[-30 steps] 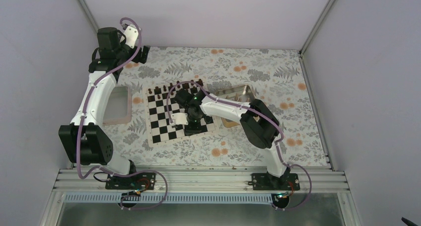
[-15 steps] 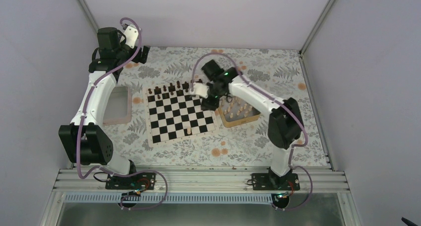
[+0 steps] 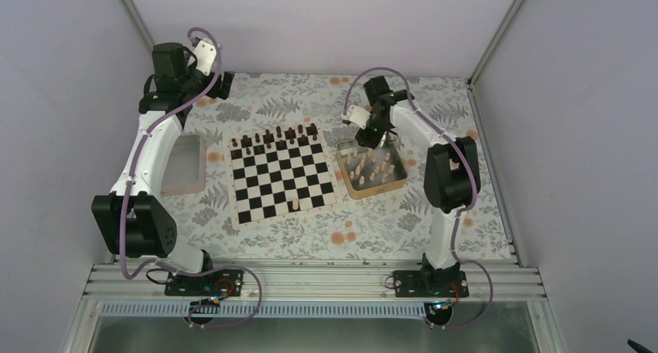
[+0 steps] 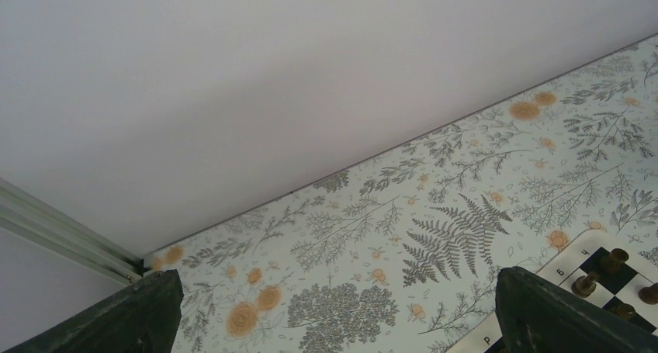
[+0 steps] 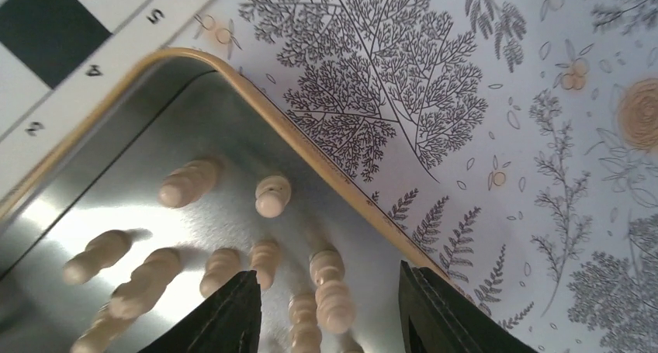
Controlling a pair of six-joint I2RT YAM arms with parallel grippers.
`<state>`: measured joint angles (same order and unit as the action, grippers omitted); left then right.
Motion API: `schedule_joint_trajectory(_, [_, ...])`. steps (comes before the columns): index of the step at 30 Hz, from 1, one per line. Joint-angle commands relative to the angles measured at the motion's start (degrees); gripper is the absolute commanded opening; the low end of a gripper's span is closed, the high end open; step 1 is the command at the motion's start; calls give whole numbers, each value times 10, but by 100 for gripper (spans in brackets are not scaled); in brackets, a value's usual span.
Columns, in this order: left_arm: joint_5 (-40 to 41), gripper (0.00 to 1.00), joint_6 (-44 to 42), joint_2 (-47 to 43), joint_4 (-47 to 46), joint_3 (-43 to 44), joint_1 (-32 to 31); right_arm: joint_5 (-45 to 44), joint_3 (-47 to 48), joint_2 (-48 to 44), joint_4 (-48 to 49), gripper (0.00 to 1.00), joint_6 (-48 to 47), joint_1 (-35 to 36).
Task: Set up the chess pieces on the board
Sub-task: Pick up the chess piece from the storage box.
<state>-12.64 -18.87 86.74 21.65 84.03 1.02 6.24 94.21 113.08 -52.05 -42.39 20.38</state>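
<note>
Now the right claw (image 3: 371,133) hangs over the far end of the gold tin tray (image 5: 93,174). Its fingers are apart, and it seems to hold nothing. Many light chess pieces (image 5: 186,184) stand upright in that tin, just beside the board (image 3: 271,178). One light piece (image 3: 295,204) stands on the board, close to its near edge. Dark pieces (image 3: 268,138) stand along its far edge. The left claw (image 4: 339,279) is up by the far wall (image 4: 233,74), open wide and empty.
</note>
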Motion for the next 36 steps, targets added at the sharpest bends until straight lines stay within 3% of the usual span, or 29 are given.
schedule_joint_trajectory(1, [1, 100, -4, -1, -2, 2, 1, -22, 27, 36, 14, 47, 1, -9])
schedule_joint_trajectory(11, [-3, 100, -5, 1, -2, 2, 1, -34, 44, 63, 7, 47, -4, -39])
schedule_joint_trajectory(23, [-4, 100, -5, 1, 1, 7, 1, -19, 16, 6, -7, 47, -3, -48])
schedule_joint_trajectory(36, [-4, 100, -6, 7, -2, 4, 1, 12, -7, 14, -29, 42, -6, -48])
